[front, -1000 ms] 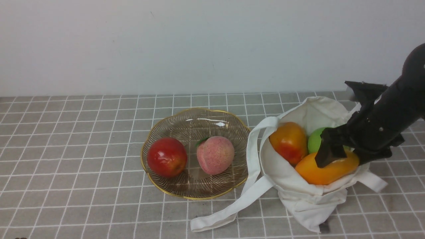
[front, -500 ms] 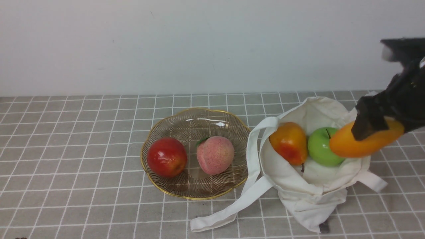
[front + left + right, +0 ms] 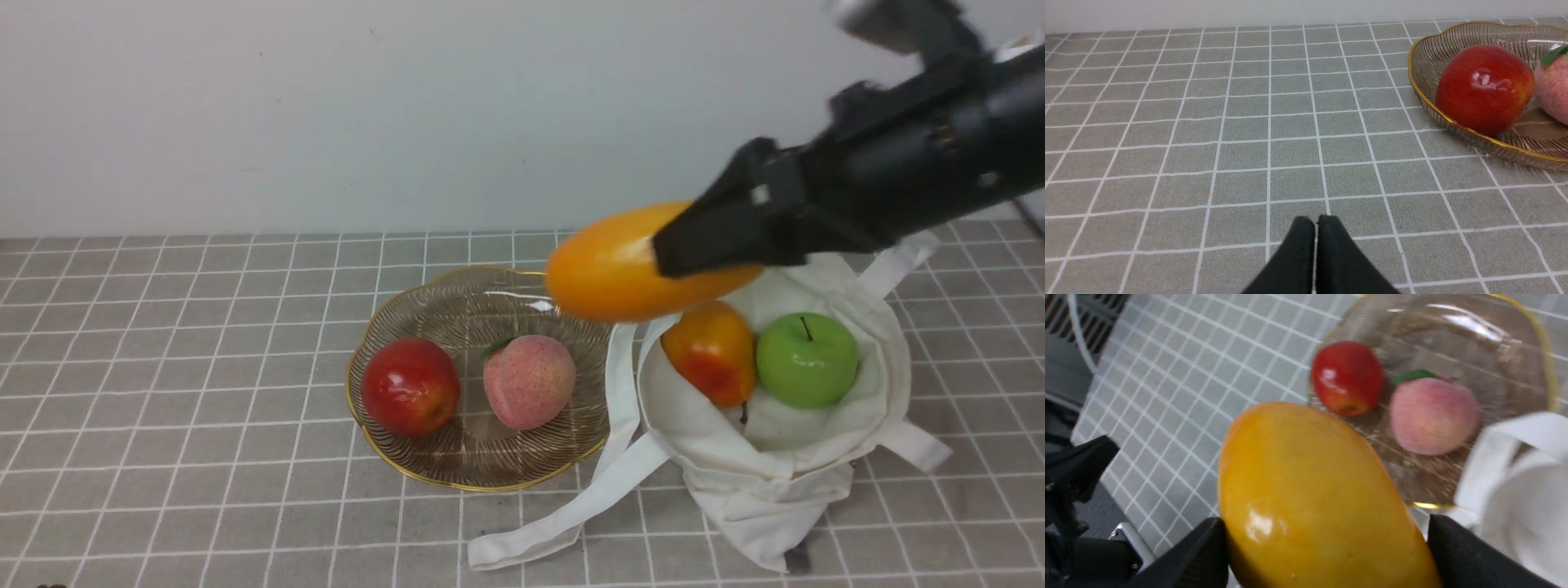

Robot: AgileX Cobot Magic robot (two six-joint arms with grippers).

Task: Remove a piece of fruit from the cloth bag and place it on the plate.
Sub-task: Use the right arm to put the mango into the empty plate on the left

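My right gripper (image 3: 694, 245) is shut on the piece of fruit (image 3: 608, 265), a glossy orange-yellow mango. It hangs in the air over the gap between the cloth bag (image 3: 784, 482) and the back right edge of the plate (image 3: 482, 469). In the right wrist view the mango (image 3: 1314, 490) fills the space between both black fingers of that gripper (image 3: 1325, 526), with the plate (image 3: 1494, 347) below and beyond it. My left gripper (image 3: 1315, 220) is shut and empty, low over the tiled cloth, left of the plate (image 3: 1423, 87).
A red apple (image 3: 411, 386) and a pink peach (image 3: 529, 380) lie in the plate. A rounder orange-red fruit (image 3: 710, 349) and a green apple (image 3: 807, 359) sit in the open bag. White bag straps (image 3: 571, 510) trail along the plate's right side. A wall stands behind.
My right gripper has lifted the mango out of the bag, first up and to the right, then left toward the plate. The green apple in the bag is now uncovered.
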